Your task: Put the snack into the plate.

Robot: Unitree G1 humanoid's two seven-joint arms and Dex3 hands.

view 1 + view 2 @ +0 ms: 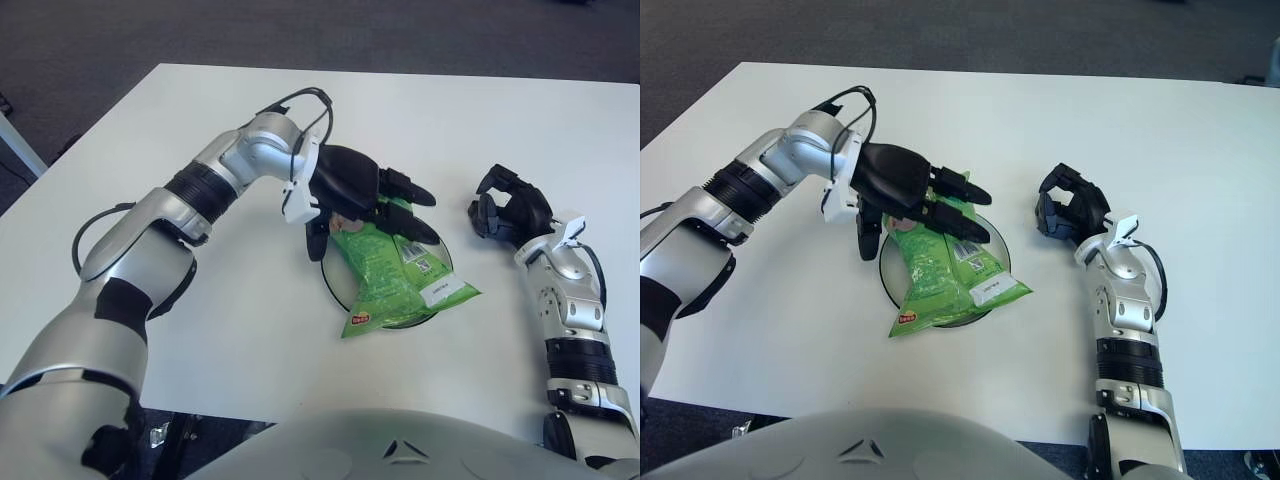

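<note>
A green snack bag (395, 275) lies across a pale, dark-rimmed round plate (330, 287) in the middle of the white table, its lower corners hanging over the plate's front rim. My left hand (368, 212) is over the bag's far end. Its fingers (410, 190) stretch out straight above the bag and its thumb points down beside the plate's left rim; they do not close on the bag. My right hand (510, 212) shows to the right of the plate, fingers curled, holding nothing.
The white table (200, 120) extends far behind and to the left of the plate. Its front edge runs well below the plate, and dark carpet lies beyond the far edge.
</note>
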